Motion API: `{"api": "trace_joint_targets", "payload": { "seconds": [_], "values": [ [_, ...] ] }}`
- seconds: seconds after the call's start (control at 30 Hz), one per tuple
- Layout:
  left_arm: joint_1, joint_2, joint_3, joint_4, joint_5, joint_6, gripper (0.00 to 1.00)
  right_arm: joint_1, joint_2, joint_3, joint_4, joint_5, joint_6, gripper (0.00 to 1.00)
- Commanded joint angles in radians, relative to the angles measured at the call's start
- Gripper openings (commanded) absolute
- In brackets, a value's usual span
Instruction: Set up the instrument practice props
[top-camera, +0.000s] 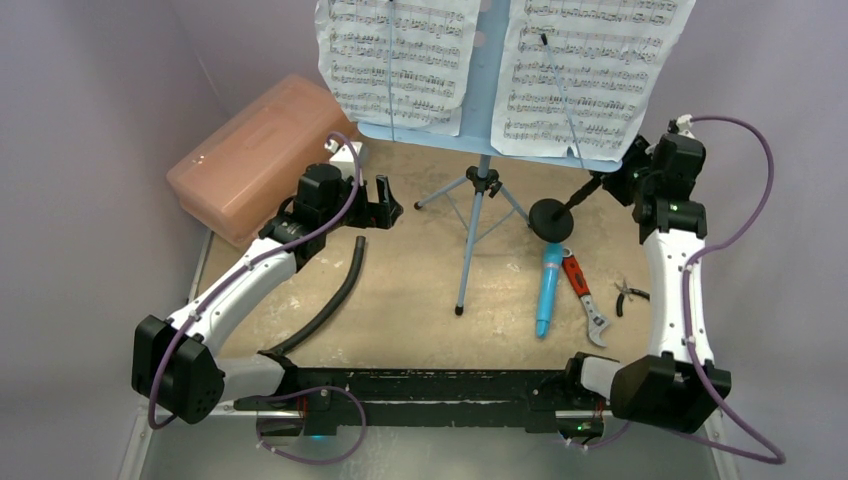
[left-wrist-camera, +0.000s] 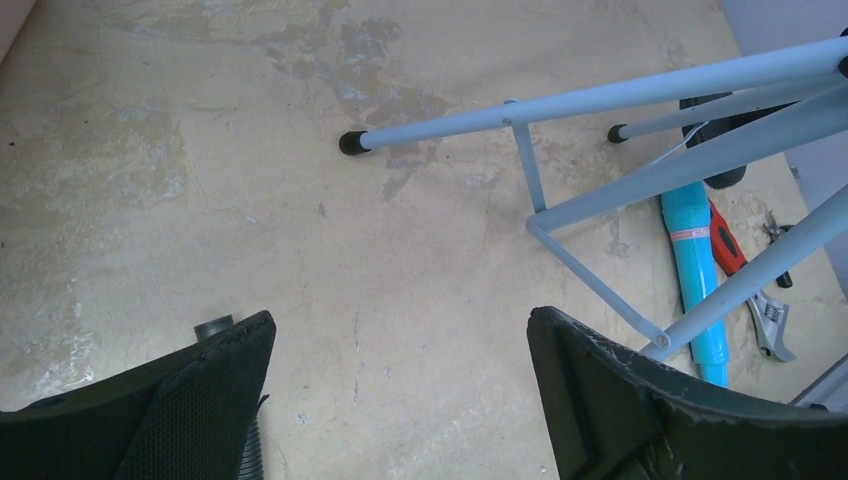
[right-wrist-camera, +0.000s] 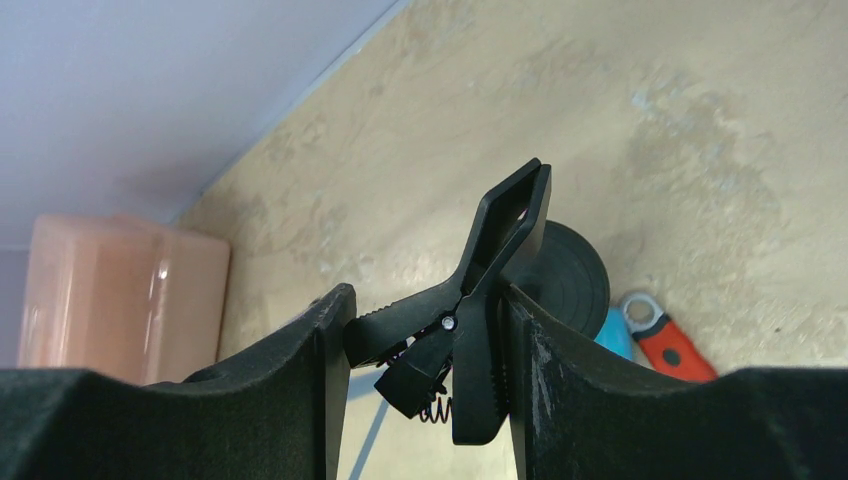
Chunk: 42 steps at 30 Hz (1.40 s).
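The light-blue music stand (top-camera: 482, 70) stands on its thin tripod (top-camera: 472, 225) at the back centre, with two white sheet-music pages (top-camera: 398, 55) on it. My right gripper (top-camera: 622, 182) is shut on the clip (right-wrist-camera: 485, 290) at the top of the short black mic stand. The stand is tilted, and its round base (top-camera: 551, 219) is low near the table. The slim turquoise microphone (top-camera: 548, 291) lies flat just in front of that base. My left gripper (top-camera: 383, 204) is open and empty, left of the tripod; its wrist view shows the tripod legs (left-wrist-camera: 560, 115).
The salmon-pink case (top-camera: 255, 155) sits at the back left. A curved black hose (top-camera: 333, 292) lies beside my left arm. A red-handled wrench (top-camera: 584, 296) lies right of the microphone, and small pliers (top-camera: 629, 294) lie near my right arm.
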Motion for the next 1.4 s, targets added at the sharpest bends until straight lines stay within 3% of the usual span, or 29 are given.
{"api": "trace_joint_targets", "payload": {
  "seconds": [0.0,0.53,0.8,1.07,1.2,1.37],
  "values": [
    [0.002,-0.037,0.007,0.034,0.023,-0.032,0.95,0.011,-0.101,-0.017,-0.051,-0.114,0.026,0.0],
    [0.002,-0.068,0.002,0.036,0.079,-0.108,0.94,0.082,-0.338,-0.241,-0.225,-0.31,0.049,0.0],
    [0.002,-0.107,-0.025,0.06,0.139,-0.162,0.93,0.215,-0.365,-0.273,-0.257,-0.273,0.103,0.0],
    [-0.029,-0.137,-0.067,0.109,0.235,-0.206,0.92,0.225,-0.375,-0.28,-0.313,-0.285,0.069,0.0],
    [-0.119,-0.17,-0.106,0.151,0.171,-0.201,0.99,0.225,-0.349,-0.294,-0.29,-0.355,0.052,0.21],
    [-0.246,-0.166,-0.123,0.191,0.134,-0.201,0.99,0.225,-0.322,-0.289,-0.268,-0.398,0.047,0.48]
  ]
}}
